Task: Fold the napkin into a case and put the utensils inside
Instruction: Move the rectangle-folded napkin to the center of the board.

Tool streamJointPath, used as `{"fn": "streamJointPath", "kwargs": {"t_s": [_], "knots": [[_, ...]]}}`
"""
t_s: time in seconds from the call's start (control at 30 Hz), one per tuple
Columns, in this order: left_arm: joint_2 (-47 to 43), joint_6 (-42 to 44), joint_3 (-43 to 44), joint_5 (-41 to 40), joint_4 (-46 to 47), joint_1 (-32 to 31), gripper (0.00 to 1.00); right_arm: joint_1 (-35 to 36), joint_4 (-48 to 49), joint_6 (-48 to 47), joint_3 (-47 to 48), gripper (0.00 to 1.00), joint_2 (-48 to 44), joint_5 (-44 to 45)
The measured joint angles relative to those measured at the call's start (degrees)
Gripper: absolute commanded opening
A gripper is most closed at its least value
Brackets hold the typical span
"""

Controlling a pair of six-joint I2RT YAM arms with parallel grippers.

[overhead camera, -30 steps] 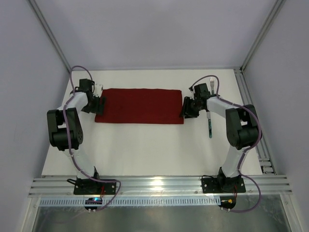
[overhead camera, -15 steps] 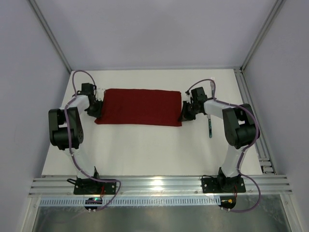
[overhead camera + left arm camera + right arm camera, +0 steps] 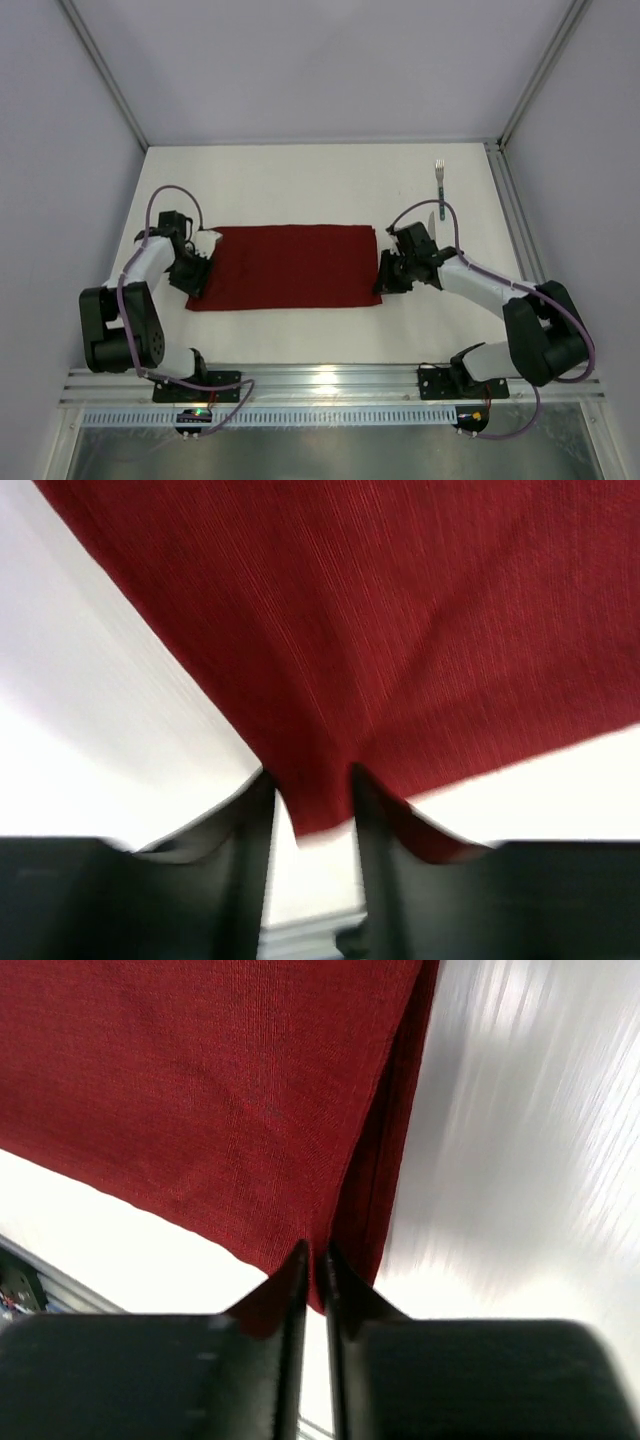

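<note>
I am pinching the napkin (image 3: 285,266) at both short ends, my left pincer (image 3: 196,270) and right pincer (image 3: 384,280) each clamping its edge; it is lying folded flat across the desk (image 3: 300,190).

Napkin (image 3: 285,266) between left gripper (image 3: 199,270) and right gripper (image 3: 384,282); fork (image 3: 439,178) behind.

Bright, even light bleaches the table (image 3: 520,1110), streaked with motion blur beside the sharper napkin (image 3: 200,1080) in the right wrist view.
</note>
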Motion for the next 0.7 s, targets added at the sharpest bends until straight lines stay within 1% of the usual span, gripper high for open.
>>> {"fn": "streamJointPath", "kwargs": {"t_s": [0.03, 0.07, 0.13, 0.23, 0.33, 0.37, 0.43, 0.53, 0.6, 0.7], "knots": [[-1.7, 1.07, -0.59, 0.13, -2.19, 0.02, 0.49, 0.87, -0.42, 0.83, -1.46, 0.31, -1.79, 0.44], [-3.32, 1.95, -0.83, 0.2, -4.46, 0.0, 0.58, 1.46, -0.96, 1.36, -2.51, 0.35, -3.26, 0.72], [-7.08, 3.28, -0.85, 0.02, -7.93, 0.09, 0.63, 2.21, -2.67, 2.71, -4.42, 0.41, -7.13, 1.18], [-12.22, 3.23, 1.42, -0.42, -10.88, 0.63, 0.62, 2.21, -4.13, 3.45, -4.63, 0.43, -11.76, 2.47], [-13.4, 1.38, 7.34, -0.35, -10.84, 1.03, 0.56, 0.94, -4.52, 2.58, -0.76, 0.41, -11.8, 2.93], [-12.52, 0.61, 9.53, -0.31, -10.23, 1.07, 0.53, 0.15, -4.2, 1.88, 1.25, 0.38, -10.32, 2.86], [-9.6, -1.25, 13.0, -0.13, -8.22, 1.07, 0.5, -2.1, -2.89, 0.44, 6.14, 0.34, -5.55, 1.99], [-3.69, -3.21, 14.82, 0.68, -3.52, 1.14, 0.49, -4.72, -1.14, -1.62, 13.31, 0.31, 3.87, 1.99], [1.01, -4.28, 15.23, 1.9, -1.01, 1.31, 0.5, -5.77, -0.87, -3.32, 17.62, 0.31, 10.08, 2.56], [8.17, -5.6, 17.09, 2.95, 1.38, 1.79, 0.57, -6.14, -1.22, -5.97, 22.18, 0.32, 16.79, 3.19]]}}
